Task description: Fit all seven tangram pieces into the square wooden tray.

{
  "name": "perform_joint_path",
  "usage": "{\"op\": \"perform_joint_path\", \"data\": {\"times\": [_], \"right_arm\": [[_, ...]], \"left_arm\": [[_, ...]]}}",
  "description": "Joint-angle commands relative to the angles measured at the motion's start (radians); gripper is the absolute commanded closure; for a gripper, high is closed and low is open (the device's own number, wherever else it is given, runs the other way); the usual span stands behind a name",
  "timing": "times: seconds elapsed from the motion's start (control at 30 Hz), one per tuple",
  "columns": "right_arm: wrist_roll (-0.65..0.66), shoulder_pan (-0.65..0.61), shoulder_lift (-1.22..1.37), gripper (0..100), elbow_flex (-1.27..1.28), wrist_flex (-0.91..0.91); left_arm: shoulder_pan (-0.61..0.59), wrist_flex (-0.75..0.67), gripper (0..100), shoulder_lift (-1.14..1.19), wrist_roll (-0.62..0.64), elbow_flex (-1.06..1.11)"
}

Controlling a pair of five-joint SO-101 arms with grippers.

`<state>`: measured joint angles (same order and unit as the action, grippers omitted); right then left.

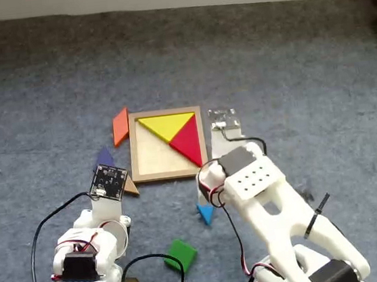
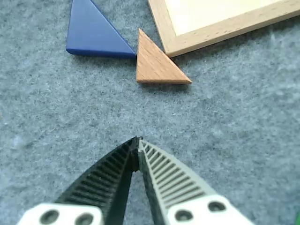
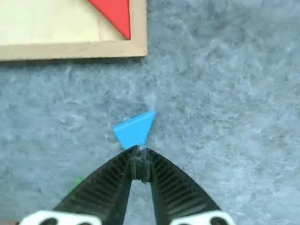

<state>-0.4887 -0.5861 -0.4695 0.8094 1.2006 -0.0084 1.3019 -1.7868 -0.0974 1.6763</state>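
Two of the seven pieces sit in the tray. The yellow triangle has its long edge along the far wall, right angle pointing near, toward the centre. The red triangle has its long edge along the right wall, right angle pointing left. They meet on a diagonal. Tray's left and near part is bare wood.

Five lie out on the grey worktop. Orange piece: long axis near–far, just beside the tray's far-left corner. Dark blue triangle and wood triangle lie off the near-left corner, both w/ long edges turned toward the tray. The blue one's sharp corner meets the wood one's side, and the wood one is just beside the tray corner. Light blue triangle: near of the tray's near-right corner, apart from it, one corner aimed at my right pincer, a flat edge toward the tray. Green square: nearer still, turned corner-on, btw my two arms.

My left pincer is closed, tips together, gripping nothing, just near of the wood triangle. Right pincer is closed too and empty, tips right at the light blue triangle's nearest corner; can't tell if they touch.
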Motion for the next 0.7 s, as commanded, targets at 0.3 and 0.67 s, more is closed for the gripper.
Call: {"op": "perform_joint_path", "data": {"times": [0.3,0.67], "right_arm": [[-0.180,-0.150,-0.035,80.2,0.012,-0.150],[-0.215,-0.196,-0.033,70.7,0.104,-0.257]], "left_arm": [[-0.012,0.005,99,-0.004,-0.008,0.021],[-0.012,0.005,99,-0.004,-0.008,0.021]]}}
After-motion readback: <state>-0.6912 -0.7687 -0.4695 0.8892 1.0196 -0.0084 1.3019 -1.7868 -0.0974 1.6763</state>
